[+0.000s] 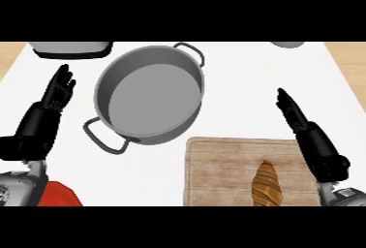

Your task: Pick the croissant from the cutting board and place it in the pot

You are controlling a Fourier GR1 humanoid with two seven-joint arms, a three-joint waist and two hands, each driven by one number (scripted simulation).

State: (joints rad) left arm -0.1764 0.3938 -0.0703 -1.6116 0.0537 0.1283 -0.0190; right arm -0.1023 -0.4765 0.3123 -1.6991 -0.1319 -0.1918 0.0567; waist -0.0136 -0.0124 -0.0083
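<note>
Pot (148,94), one, grey with two loop handles, sits on the white counter (236,97), nothing inside it. One wooden cutting board (221,164) lies near its lower right, apart from it. Left hand (57,92) rests released at the left, fingers straight; right hand (295,112), fingers straight, holds nothing above the board's right side. One croissant (266,185) lies on the board.

White counter top (236,116), light wooden surface (346,60) at both sides
</note>
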